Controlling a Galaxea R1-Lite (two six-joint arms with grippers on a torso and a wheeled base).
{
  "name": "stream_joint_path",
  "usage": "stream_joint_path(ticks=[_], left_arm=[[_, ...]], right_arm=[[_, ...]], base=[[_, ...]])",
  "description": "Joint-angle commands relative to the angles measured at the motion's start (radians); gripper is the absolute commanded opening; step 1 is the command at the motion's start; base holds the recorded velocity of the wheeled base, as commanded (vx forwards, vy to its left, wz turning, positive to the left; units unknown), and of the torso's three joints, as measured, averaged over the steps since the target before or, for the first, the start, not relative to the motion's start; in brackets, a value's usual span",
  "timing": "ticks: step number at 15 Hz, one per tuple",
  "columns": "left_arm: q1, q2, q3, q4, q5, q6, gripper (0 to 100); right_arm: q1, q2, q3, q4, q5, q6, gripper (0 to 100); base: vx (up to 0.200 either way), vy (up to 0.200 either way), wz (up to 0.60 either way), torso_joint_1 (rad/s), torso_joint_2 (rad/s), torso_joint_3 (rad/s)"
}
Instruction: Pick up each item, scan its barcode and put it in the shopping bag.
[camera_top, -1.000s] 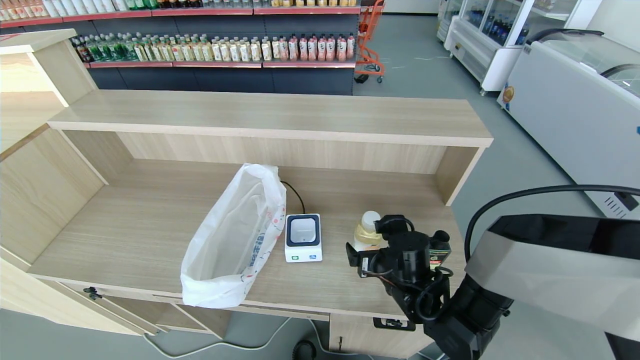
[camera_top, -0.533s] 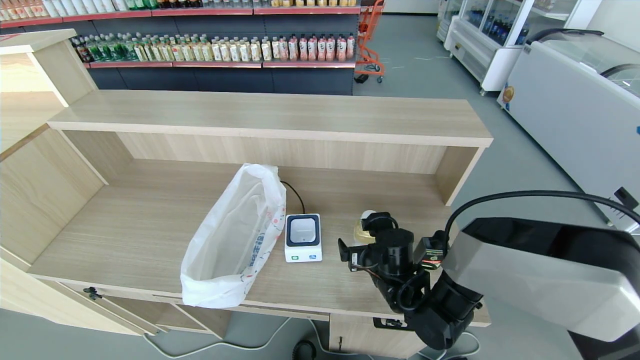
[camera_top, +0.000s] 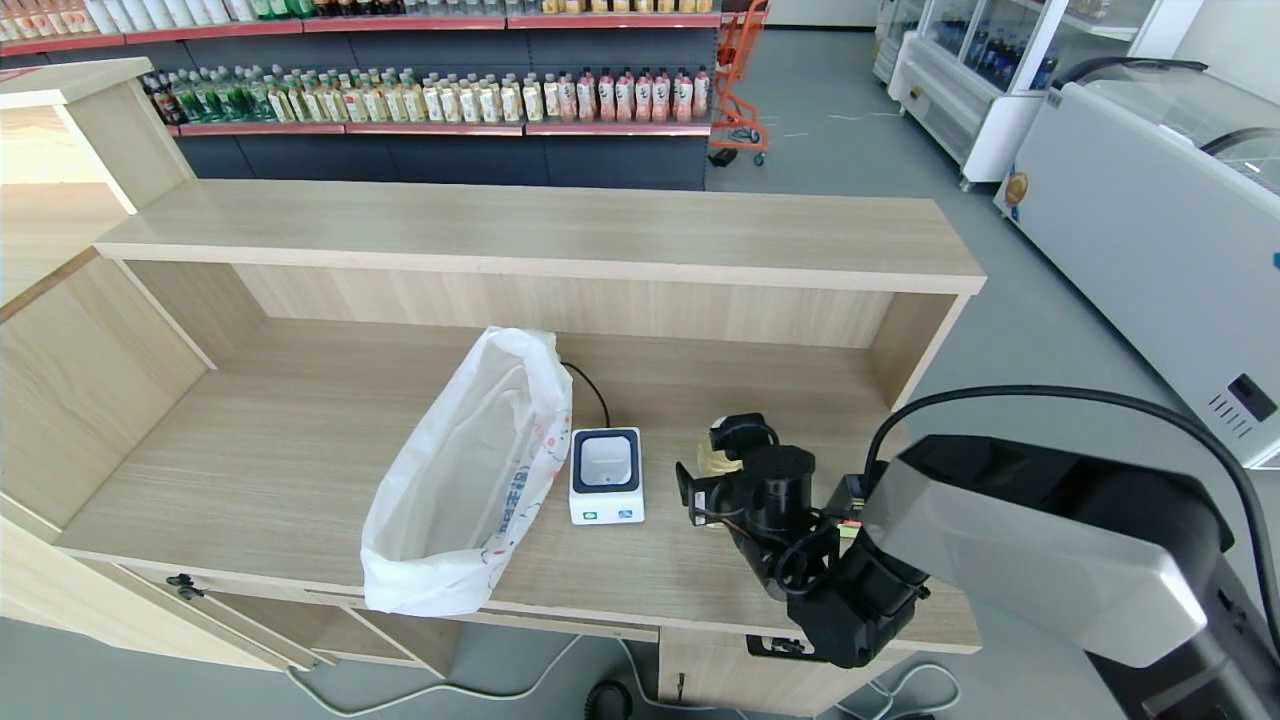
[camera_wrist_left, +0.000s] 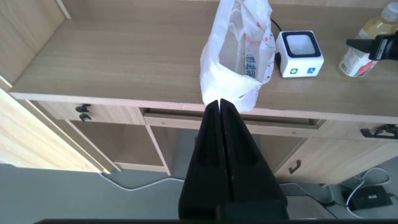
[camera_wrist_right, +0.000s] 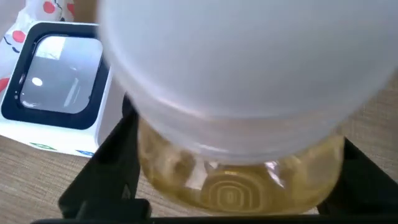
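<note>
Found bottle upright on desk, just right of scanner. Observed right pincer around it; cannot tell whether grasping. Noted left pincer clenched, empty, short of near desk edge. Recorded bag just left of scanner.

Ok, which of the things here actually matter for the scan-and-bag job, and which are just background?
For the job:
- bottle, with the right gripper at it
- scanner
- shopping bag

Just around:
- drink shelves
- orange cart
- chest freezers
</note>
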Motion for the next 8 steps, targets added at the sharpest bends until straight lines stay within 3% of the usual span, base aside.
stream_joint_path(ticks=[1, 8], left_arm=[[0.0, 0.0, 0.0, 0.0, 0.0, 0.0, 0], [0.0, 0.0, 0.0, 0.0, 0.0, 0.0, 0]], right_arm=[[-0.009, 0.011, -0.006, 0.001, 0.003, -0.005, 0], [-0.022, 0.003, 0.037, 0.001, 0.003, -0.034, 0]], base=[[0.0, 0.0, 0.0, 0.0, 0.0, 0.0], [0.0, 0.0, 0.0, 0.0, 0.0, 0.0]])
